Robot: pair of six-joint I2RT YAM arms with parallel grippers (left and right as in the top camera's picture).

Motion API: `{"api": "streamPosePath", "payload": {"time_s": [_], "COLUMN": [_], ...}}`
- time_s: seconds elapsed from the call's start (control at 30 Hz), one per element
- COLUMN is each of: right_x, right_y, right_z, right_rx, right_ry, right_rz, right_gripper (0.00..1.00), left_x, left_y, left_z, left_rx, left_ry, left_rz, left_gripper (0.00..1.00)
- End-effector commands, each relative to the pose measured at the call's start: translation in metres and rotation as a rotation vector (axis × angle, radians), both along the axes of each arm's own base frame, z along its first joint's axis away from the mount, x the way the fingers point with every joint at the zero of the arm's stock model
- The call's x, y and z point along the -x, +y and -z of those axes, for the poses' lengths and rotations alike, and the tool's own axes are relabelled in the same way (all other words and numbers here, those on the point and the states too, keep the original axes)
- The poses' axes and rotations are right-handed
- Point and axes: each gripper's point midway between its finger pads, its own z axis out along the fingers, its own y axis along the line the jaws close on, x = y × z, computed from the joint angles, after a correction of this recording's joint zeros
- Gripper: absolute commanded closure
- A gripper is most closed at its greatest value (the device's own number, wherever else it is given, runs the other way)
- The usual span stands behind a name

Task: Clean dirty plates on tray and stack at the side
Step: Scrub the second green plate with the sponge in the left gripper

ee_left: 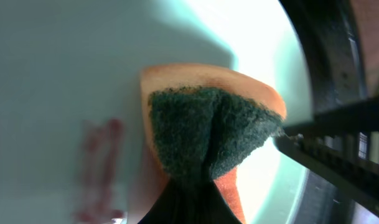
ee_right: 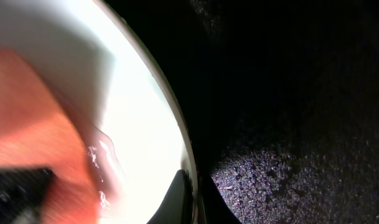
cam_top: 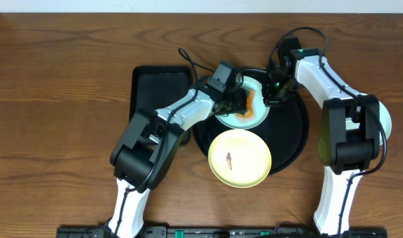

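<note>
Two fingers on the left: what did we find between them?
— We found the left gripper (cam_top: 237,99) clamped on a sponge (ee_left: 208,140), orange with a dark green scouring face, squeezed into a wedge. It pressed against the mint-green plate (ee_left: 65,68) directly beneath those fingers.

And beside the sponge?
— Just to one side of the fingers we noted a reddish smear (ee_left: 101,174) on that plate, blurred in the left wrist view.

How did we read the right side?
— We saw the right gripper (cam_top: 274,91) drawn narrow on the same plate's rim. One of its fingers (ee_right: 178,199) lay just inside the edge, and the other was dark against the black outside it. The sponge showed orange across the plate from them.

Where did that plate lie?
— Under both pairs of fingers, inside the round tray (cam_top: 290,132).

And farther from the fingers?
— Back toward the arms' bases we saw the yellow plate (cam_top: 244,155) at the tray's near edge, just beside the mint-green one, with a small red-brown mark at its centre. Outward of the left fingers a rectangular tray (cam_top: 158,92) lay next to the round one on the wooden table (cam_top: 55,99).
</note>
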Motion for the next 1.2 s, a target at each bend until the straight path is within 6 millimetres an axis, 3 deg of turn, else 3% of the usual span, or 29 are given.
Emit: {"api": "streamPosePath", "payload": {"time_s": [0.0,0.17,0.27,0.33,0.53,0.67,0.77,0.83,0.97,1.17], "right_x": [0.010,0.011,0.011,0.011,0.012,0.013,0.013,0.013,0.014,0.014], "right_y": [-0.009,-0.010,-0.010,-0.010,-0.011,-0.011,-0.011,-0.011,-0.011,-0.011], "right_z": [0.010,0.011,0.011,0.011,0.010,0.010,0.010,0.010,0.010,0.010], "right_rx": [0.078,0.087,0.087,0.087,0.088,0.088,0.088,0.088,0.088,0.088], "right_ry": [0.030,0.036,0.037,0.036,0.041,0.041,0.043,0.045,0.049,0.047], "right_rz": [-0.056,-0.057,-0.057,-0.057,-0.058,-0.057,-0.057,-0.058,-0.058,-0.065], "right_gripper": [0.99,0.99,0.99,0.99,0.99,0.99,0.99,0.99,0.99,0.99], "left_x": [-0.032,-0.039,-0.035,-0.033,-0.022,-0.003,0.019,0.029,0.028,0.001], "left_y": [0.065,0.105,0.119,0.117,0.053,-0.004,-0.031,-0.036,-0.014,0.062], "left_z": [0.025,0.029,0.030,0.031,0.025,0.013,0.010,0.012,0.022,0.036], "left_rx": [-0.295,-0.548,-0.633,-0.615,-0.265,-0.031,0.011,0.008,-0.069,-0.250], "left_ry": [-0.110,-0.195,-0.193,-0.175,-0.064,0.047,0.089,0.110,0.130,0.106], "left_rz": [-0.071,-0.025,-0.001,-0.019,-0.130,-0.148,-0.117,-0.095,-0.127,-0.208], "left_gripper": [0.92,0.93,0.93,0.93,0.92,0.92,0.92,0.93,0.93,0.93]}}
